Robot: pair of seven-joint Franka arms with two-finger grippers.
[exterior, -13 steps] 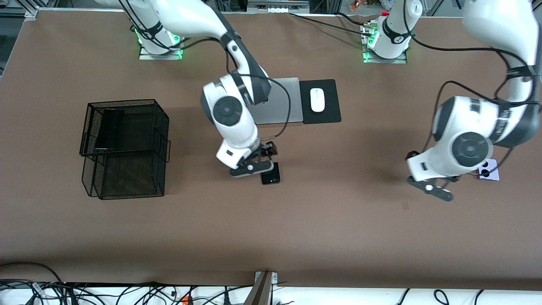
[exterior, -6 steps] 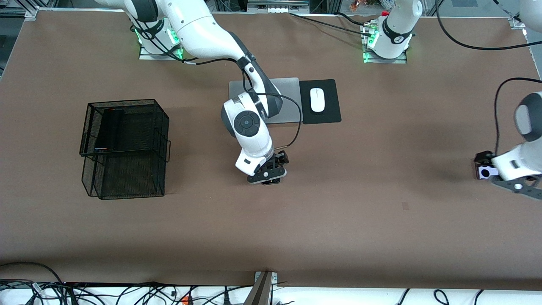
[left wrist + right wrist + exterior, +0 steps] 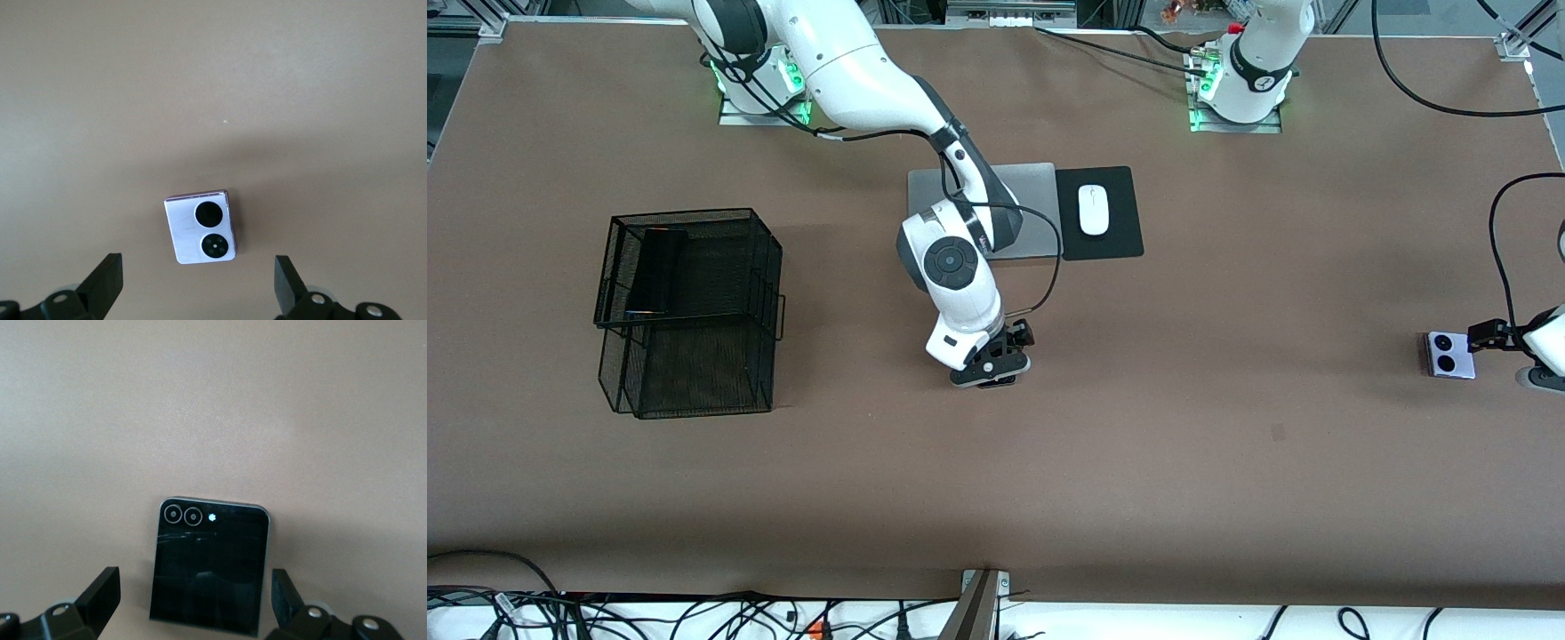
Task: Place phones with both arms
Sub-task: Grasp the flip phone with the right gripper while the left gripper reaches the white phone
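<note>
Right gripper [image 3: 990, 373] is low over the middle of the table, jaws spread wide and holding nothing. The black flip phone [image 3: 210, 565] lies flat right between its fingertips [image 3: 100, 593], screen side up, with its two little lenses at the end pointing away from the wrist. Clear gaps on both sides, no contact yet.

Over at the left arm's end of the table, the left gripper [image 3: 197, 283] hangs above the lilac-white phone [image 3: 200, 227], jaws also fully open and empty. That phone sits between the fingers but a touch ahead of them, slightly skewed to the jaw line.

Both look like light, stiff little slabs with smooth glossy faces, so slippery, I'd say, and thin against the table. Best hold is probably across the two long side edges, fingers dropped right down to the surface, squeezing gently.

Farther off, toward the right arm's end, the long black phone [image 3: 656, 271] already rests in the upper tier of the black wire basket [image 3: 694, 391]. The laptop [image 3: 1032, 213] and mouse [image 3: 1093, 210] sit near the bases.
</note>
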